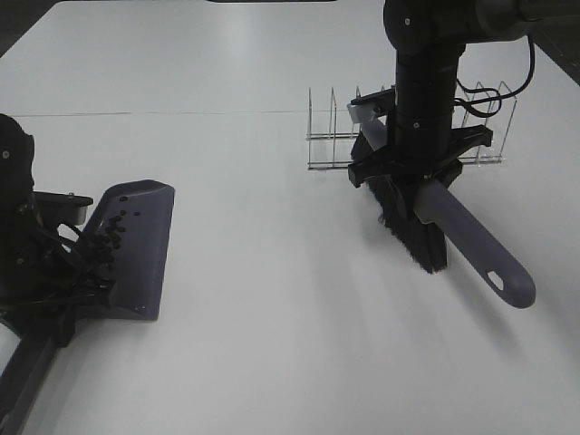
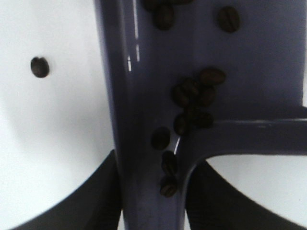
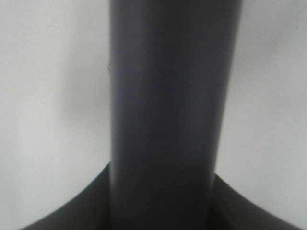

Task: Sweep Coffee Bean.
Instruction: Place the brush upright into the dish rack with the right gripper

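Right gripper tight on brush, left gripper tight on dustpan, white table beneath.

White tabletop, viewed from above. A wire rack with upright dividers stands at 1 o'clock from centre. A thin seam runs from 9 o'clock toward the rack. Dark floor shows at 11 o'clock.

The coffee beans are tiny, dark brown ovals. Most lie clustered, several touching, inside the purple dustpan — one stray bean rests on the white surface beside it.
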